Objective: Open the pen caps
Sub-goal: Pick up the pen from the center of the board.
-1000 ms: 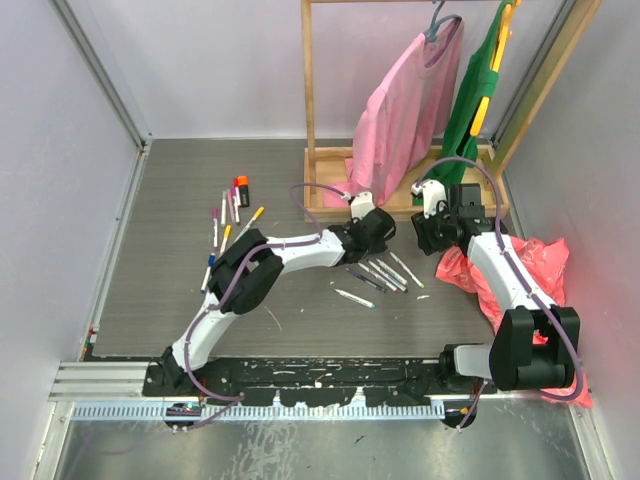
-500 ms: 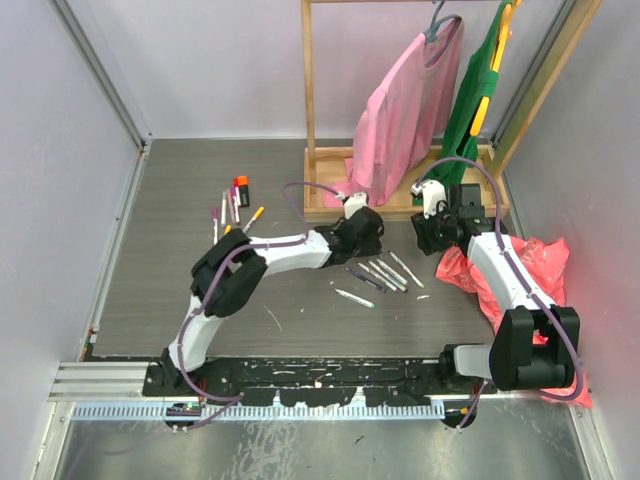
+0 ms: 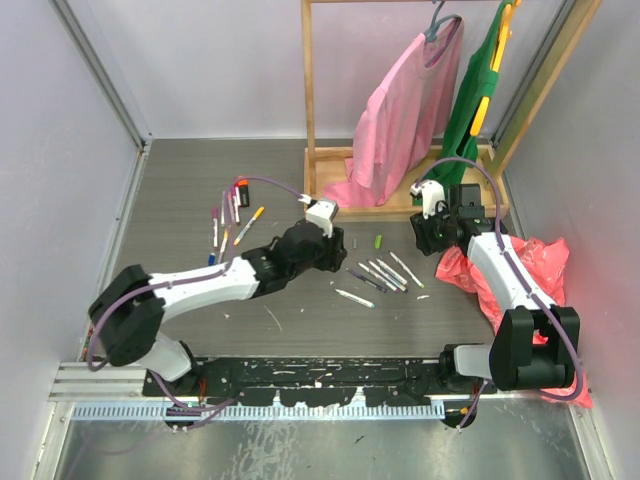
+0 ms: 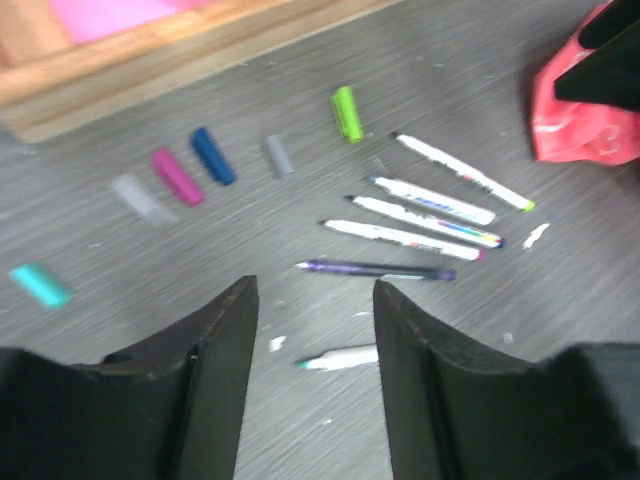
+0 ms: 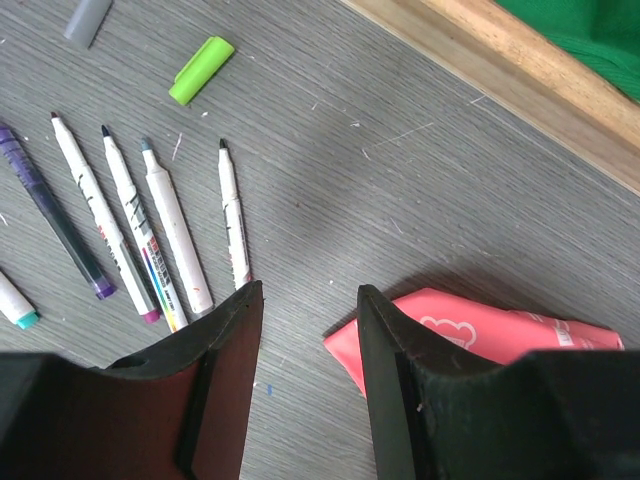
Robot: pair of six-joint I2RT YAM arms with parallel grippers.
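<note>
Both spread and empty: left tool [image 4: 314, 292] over uncapped pens [image 4: 430, 203], right tool [image 5: 305, 300] nearby. Likely between pens. Next: fetch a capped pen [image 3: 214, 228] from the tabletop's far left.

Six loose caps lie on their sides in a ragged row: a green cap [image 4: 346, 113], a grey cap [image 4: 279, 155], a blue cap [image 4: 213, 155], a pink cap [image 4: 176, 176], a pale cap [image 4: 143, 198] and, further off, a teal cap [image 4: 41, 285]. Near them five uncapped pens [image 4: 432, 200] lie roughly parallel with bare tips, one a purple pen [image 4: 380, 269]; a sixth pen [image 4: 340, 357] lies slightly apart. Well away, other pens [image 3: 222, 215] with coloured ends cluster beside an orange-and-black marker [image 3: 241, 190]
</note>
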